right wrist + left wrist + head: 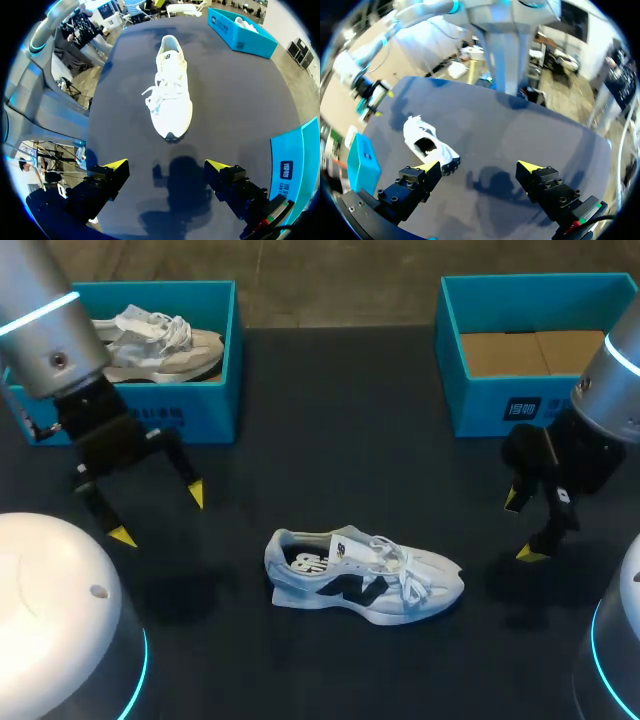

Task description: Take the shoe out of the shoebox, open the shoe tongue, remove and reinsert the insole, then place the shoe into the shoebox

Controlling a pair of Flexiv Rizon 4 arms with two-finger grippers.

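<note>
A white shoe with a dark side logo lies on its sole at the middle of the dark table, toe toward my right arm, outside both boxes. Its tongue and laces are loose. My left gripper hangs open above the table, left of the shoe's heel. My right gripper hangs open off the toe. In the left wrist view the shoe lies ahead of one finger of the open gripper. In the right wrist view the shoe lies straight ahead of the open gripper, toe nearest.
An empty blue shoebox with a cardboard floor stands at the back right, close beside my right arm. A second blue shoebox at the back left holds another pale shoe.
</note>
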